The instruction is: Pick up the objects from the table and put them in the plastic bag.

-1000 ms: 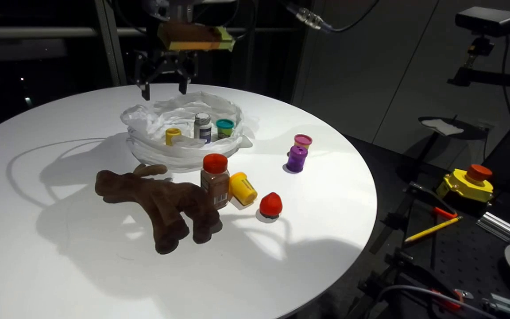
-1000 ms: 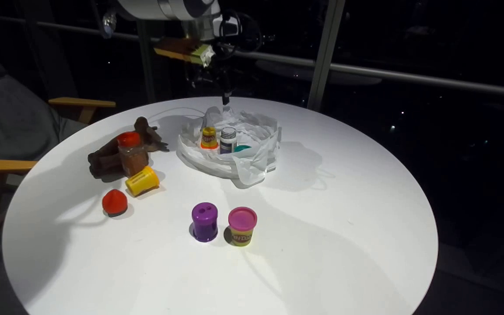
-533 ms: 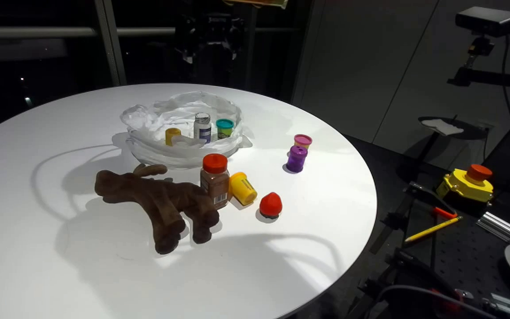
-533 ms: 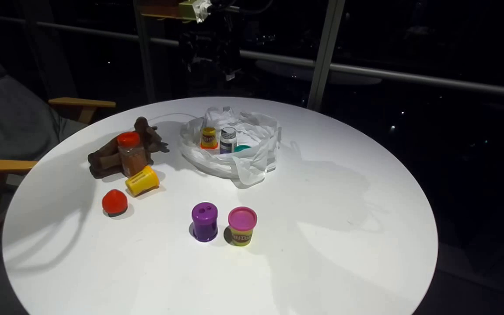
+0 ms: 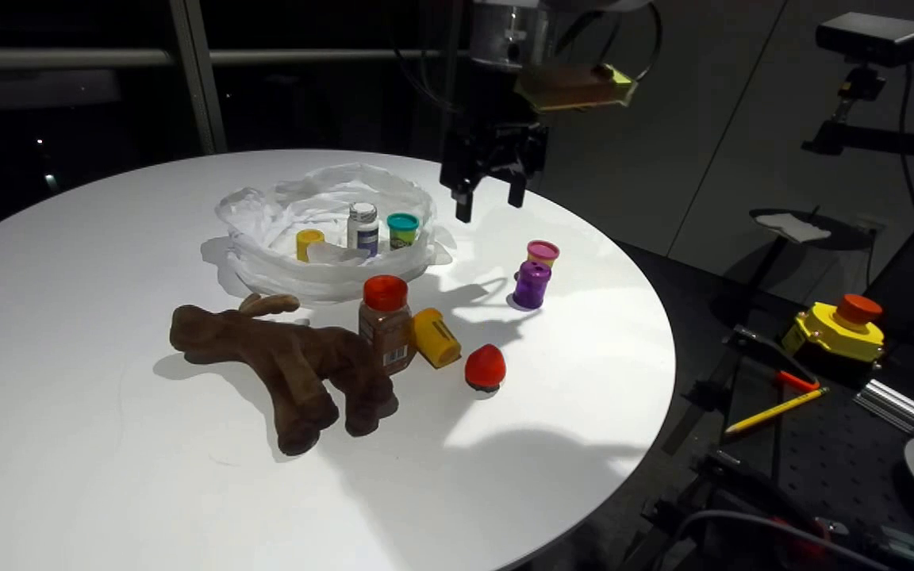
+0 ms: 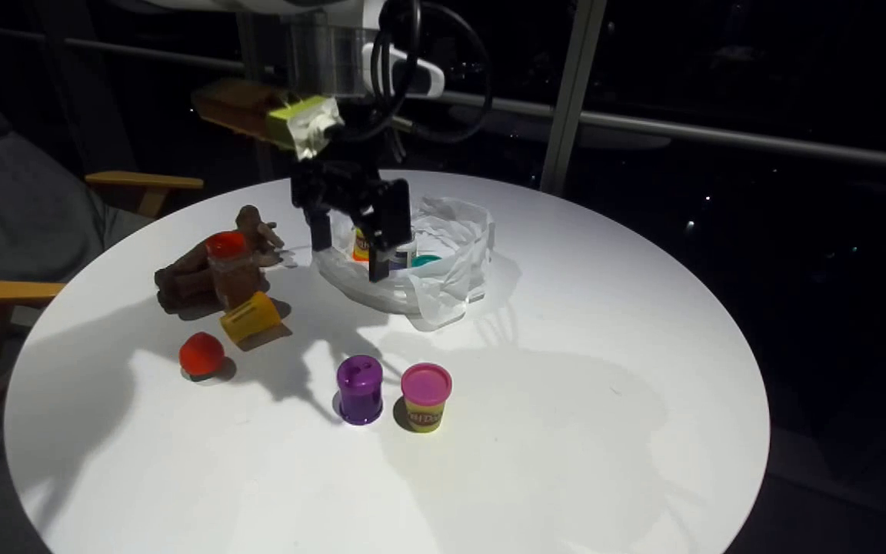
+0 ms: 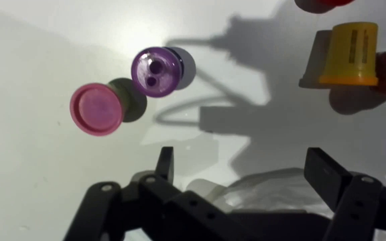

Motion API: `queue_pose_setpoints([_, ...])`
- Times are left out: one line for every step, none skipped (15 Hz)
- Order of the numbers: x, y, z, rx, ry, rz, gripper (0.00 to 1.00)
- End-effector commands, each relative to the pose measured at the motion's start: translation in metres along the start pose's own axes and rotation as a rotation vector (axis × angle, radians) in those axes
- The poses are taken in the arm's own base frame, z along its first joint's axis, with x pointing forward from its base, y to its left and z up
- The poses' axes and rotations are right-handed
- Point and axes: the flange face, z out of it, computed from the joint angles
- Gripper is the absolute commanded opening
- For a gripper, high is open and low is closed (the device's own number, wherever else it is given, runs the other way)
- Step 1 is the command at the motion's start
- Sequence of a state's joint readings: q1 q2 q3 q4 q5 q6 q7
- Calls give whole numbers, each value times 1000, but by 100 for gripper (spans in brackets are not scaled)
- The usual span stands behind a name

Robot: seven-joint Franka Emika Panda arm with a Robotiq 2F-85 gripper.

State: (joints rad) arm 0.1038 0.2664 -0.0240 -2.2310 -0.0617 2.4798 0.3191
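Purple sharpener and pink tub: both stand upright, just beside each other on the counter, out in front of the plastic bag in an exterior view. Over that same side of the bag hangs the hand, so one of this pair looks the likely next pick! And trouble is lurking: with so slim a gap between them, a finger dropping in off-centre could topple the neighbour. Left of the bag, in an exterior view, a yellow tub lies on its side near the jar, and one nudge might set it rolling. Watch the bag's rim too, soft and crumpled: snag that on the way in and it could drag, tipping the white bottle and teal-lidded tub standing inside. Now, the hand itself: fingers spread wide, well apart, nothing between them, nothing gripped, and no contact to be seen with anything on the counter or in the bag. The wrist view catches the bag's edge between those fingers, so a straight drop from here may well meet plastic before it meets a tub!
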Motion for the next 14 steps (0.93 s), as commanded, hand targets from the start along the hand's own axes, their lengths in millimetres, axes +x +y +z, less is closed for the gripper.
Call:
queue_pose_setpoints([-40,27,21,6,-8,37,100])
queue_pose_setpoints([-46,33,28,-2,-13,47,100])
queue_pose_setpoints([-51,38,34,-5,-14,55,100])
queue_pose_setpoints([-55,42,38,-7,-10,63,100])
queue_pose_setpoints([-56,45,42,-6,-3,67,100])
queue_pose_setpoints([-58,48,45,-3,0,72,100])
queue_pose_setpoints([-58,50,50,0,-4,80,100])
queue_pose_setpoints([-58,52,55,-4,-5,86,100])
queue_pose_setpoints([-57,54,59,-7,-9,92,100])
queue_pose_setpoints([-57,57,63,-10,-13,100,100])
queue_pose_setpoints([-56,58,66,-3,-29,110,100])
queue_pose_setpoints([-55,59,69,-5,-32,116,100])
queue_pose_setpoints([-55,60,71,-3,-35,121,100])
queue_pose_setpoints([-54,61,73,-1,-37,128,100])
